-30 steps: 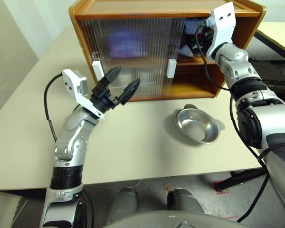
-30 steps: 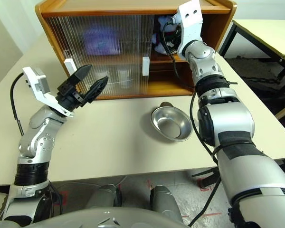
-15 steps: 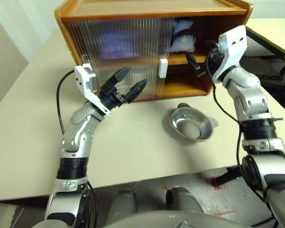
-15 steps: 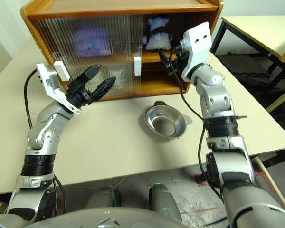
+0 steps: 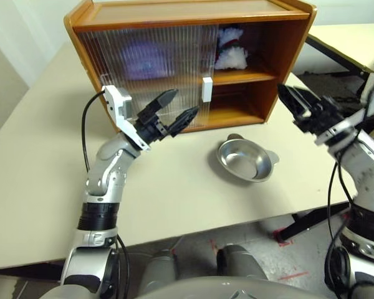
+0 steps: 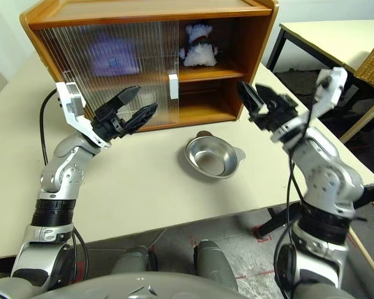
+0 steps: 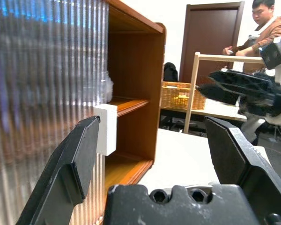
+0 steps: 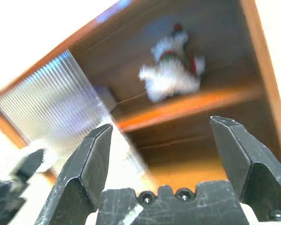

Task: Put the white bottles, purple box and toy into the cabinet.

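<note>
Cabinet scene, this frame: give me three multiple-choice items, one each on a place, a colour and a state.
1. Where is the toy?
A. on the table
B. on the inner shelf of the cabinet
C. in the steel bowl

2. What colour are the door handles?
A. white
B. black
C. orange

3. How is the right gripper?
A. shut on the toy
B. shut and empty
C. open and empty

Key: 1 B, the plush sits on the shelf. 2 A, the handle is white. 3 C, its fingers stand apart, nothing between.

Cabinet (image 6: pixel 249 37): orange-brown wood, smooth satin finish; sliding doors (image 6: pixel 106 59) ribbed translucent plastic. Toy (image 6: pixel 198 45): fluffy white plush. Bowl (image 6: pixel 212 157): polished shiny metal on matt cream worktop (image 6: pixel 143 187).
</note>
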{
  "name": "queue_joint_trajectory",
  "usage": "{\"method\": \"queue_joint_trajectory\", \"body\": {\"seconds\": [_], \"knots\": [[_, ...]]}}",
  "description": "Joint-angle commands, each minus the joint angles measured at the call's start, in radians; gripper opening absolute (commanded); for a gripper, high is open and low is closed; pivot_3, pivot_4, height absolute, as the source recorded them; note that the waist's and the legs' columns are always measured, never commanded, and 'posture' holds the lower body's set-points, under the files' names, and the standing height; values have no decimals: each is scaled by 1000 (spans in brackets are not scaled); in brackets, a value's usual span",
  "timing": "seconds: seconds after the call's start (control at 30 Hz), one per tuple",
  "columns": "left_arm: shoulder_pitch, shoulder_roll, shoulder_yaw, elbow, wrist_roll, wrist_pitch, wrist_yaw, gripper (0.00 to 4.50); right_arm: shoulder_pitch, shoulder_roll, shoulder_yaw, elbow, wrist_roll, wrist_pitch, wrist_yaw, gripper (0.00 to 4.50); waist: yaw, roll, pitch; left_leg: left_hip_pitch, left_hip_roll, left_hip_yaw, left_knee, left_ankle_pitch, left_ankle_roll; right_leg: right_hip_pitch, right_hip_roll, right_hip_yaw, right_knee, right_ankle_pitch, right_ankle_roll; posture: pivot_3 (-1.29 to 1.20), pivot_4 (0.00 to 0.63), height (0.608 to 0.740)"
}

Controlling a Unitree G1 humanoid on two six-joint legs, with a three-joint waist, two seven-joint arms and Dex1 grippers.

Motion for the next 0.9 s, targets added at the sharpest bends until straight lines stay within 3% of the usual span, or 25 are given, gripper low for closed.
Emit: {"method": "queue_joint_trajectory", "body": {"seconds": [0.03,0.3,0.53,0.9], "knots": [[-12,2,-5,18,3,2,-10,4500,73,18,-77,7,222,127,-81,4484,-2,0,0,0,0,0,0,0,0,0,0,0,0,0,0,-47,0,740],[0,8,2,2,2,8,-5,4500,213,7,-114,128,426,194,-177,4484,-22,1,0,0,0,0,0,0,0,3,0,1,-2,0,1,-29,0,740],[10,15,8,-13,0,10,3,4500,288,-25,-96,261,541,251,-158,4484,-19,1,0,1,0,0,0,0,0,3,0,1,-2,-1,-1,-7,0,740],[18,32,19,-35,-4,18,16,4500,267,5,-46,335,549,244,-183,4484,-17,1,0,0,0,0,0,0,0,4,0,1,-5,-2,-1,26,0,740]]}}
